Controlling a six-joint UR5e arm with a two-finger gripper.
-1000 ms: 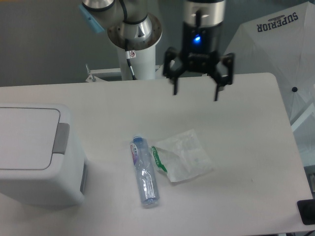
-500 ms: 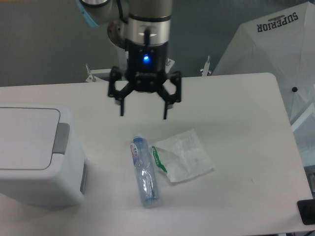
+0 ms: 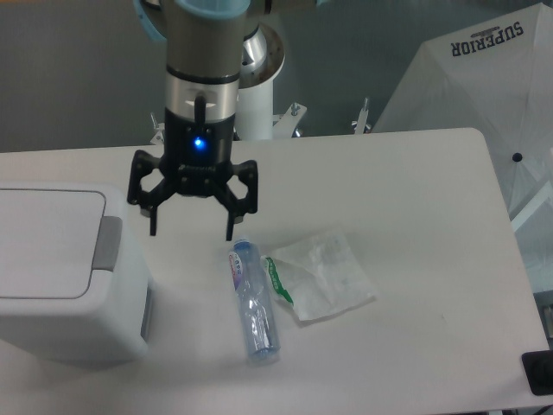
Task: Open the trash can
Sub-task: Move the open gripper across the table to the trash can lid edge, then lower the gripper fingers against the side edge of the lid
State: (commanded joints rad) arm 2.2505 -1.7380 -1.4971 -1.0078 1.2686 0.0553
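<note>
The bin (image 3: 65,272) stands at the left edge of the desk (image 3: 415,199) with its lid shut, and the hand (image 3: 192,232), fingers spread and holding nothing, hovers just right of its grey tab (image 3: 107,243), so pressing remains undone.
</note>
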